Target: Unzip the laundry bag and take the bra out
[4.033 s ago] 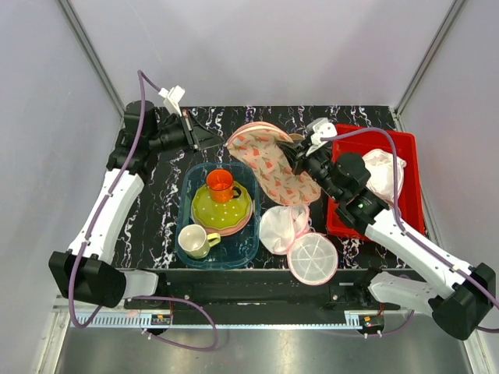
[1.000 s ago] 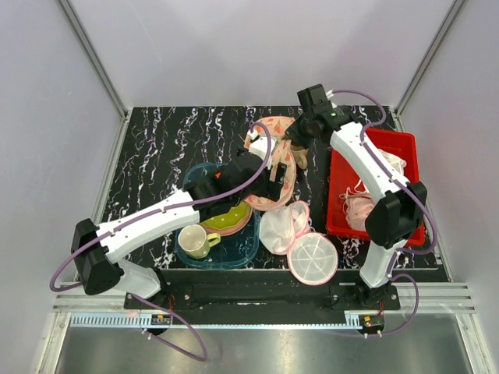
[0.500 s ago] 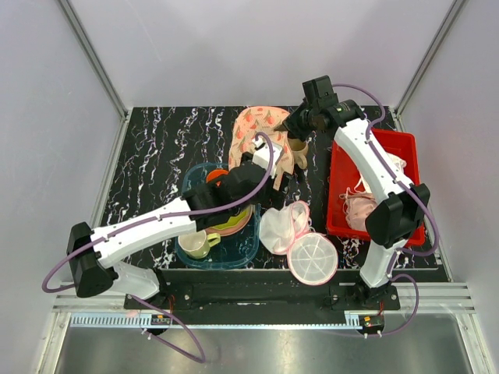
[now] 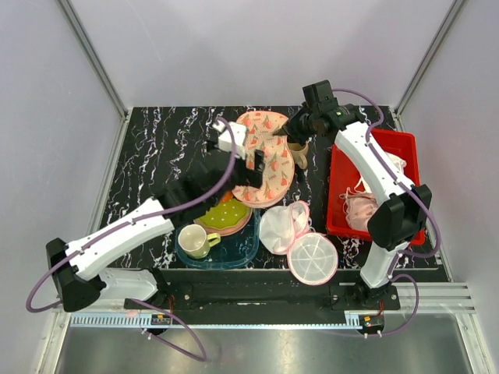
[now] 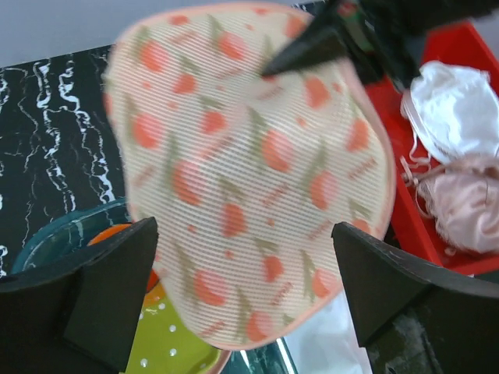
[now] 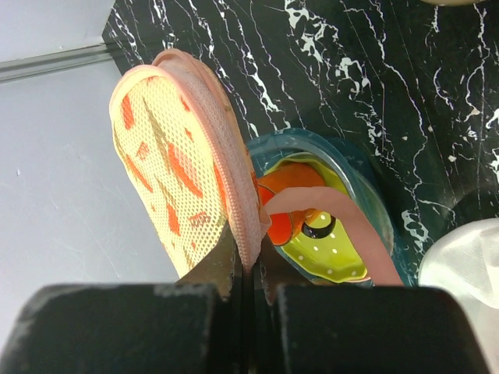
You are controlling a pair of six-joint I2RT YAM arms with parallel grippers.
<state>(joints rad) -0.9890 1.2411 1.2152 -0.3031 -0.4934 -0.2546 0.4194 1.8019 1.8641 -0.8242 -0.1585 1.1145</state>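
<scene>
Raised right gripper tight on laundry bag rim; left gripper wide, facing it

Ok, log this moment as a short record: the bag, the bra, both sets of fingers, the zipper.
laundry bag: held up on edge by its pink edging
right fingers: shut on the bag's edging
left fingers: open, spread wide, facing the bag's printed side, not gripping it
bra: outside the bag, lying in the red bin
beside the bra: a white garment, also in the bin
zipper: open or closed cannot be told
</scene>
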